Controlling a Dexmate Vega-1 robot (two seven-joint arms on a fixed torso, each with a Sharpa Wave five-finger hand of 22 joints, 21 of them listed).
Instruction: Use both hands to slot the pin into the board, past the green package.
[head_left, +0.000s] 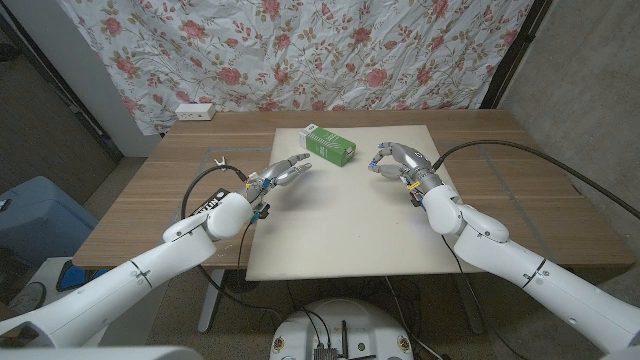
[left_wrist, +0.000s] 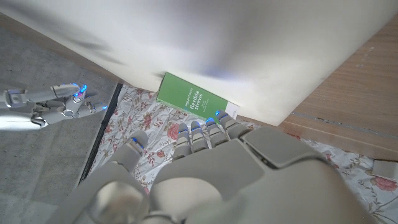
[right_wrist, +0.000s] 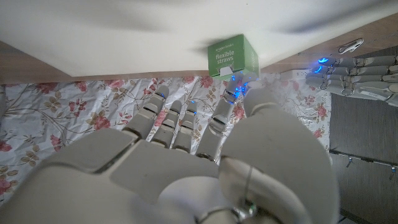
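left robot hand: over the board's left part, fingers stretched out and apart toward the green package, nothing in it that I can see. Its own wrist view shows the fingers pointed at the package, not touching it.
right robot hand: over the board's right part, just beside the package's right end, fingers curled in with thumb and fingertips close together. Something small may be pinched there (too small for me to call), so I cannot tell whether it holds anything. In its own wrist view the fingers are bent forward toward the package.
green package: lies on the board near its far edge, between my two hands, long side turned at an angle. White print reads "flexible straws" (readable in both wrist views).
board: large pale sheet lying flat on the worktop, front edge near the worktop's front edge.
pin: small and white, lies on the worktop to the left of the board.
worktop: wooden, brown, showing on both sides of the board.
white power strip: at the far left corner of the worktop.
backdrop: floral cloth hanging behind the worktop.
cable: black, runs over the worktop's right side to my right arm.
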